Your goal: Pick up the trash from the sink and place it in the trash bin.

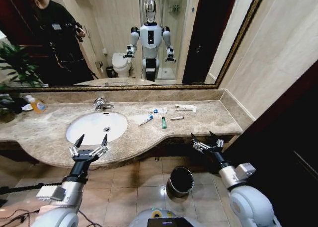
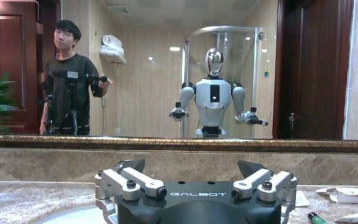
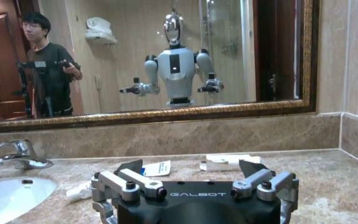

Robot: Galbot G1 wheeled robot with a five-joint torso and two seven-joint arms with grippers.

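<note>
Left gripper (image 1: 90, 146): hovers at the front edge of the counter, just before the sink; fingers spread wide, nothing between them.
Sink (image 1: 79, 132): white oval basin set in the beige marble counter (image 1: 208, 120), chrome tap (image 1: 102, 104) behind it; no litter visible in the bowl.
Orange-yellow bottle (image 1: 36, 104): stands on the counter far to the left, near the mirror.
White tube with blue cap (image 1: 145, 119): lies on the marble just right of the sink, well beyond the left gripper.
White-blue packet (image 1: 159, 110): farther back, near the wall.
Green stick (image 1: 164, 122): lies beside the tube, to its right.
Thin white stick (image 1: 177, 117): right of the green stick.
Flat white packet (image 1: 186, 108): at the back, rightmost of the litter.
Right gripper (image 1: 206, 143): held off the counter's front edge, to the right of all the litter; fingers splayed, empty.
Trash bin (image 1: 180, 181): on the tiled floor below the counter, between the two arms.
</note>
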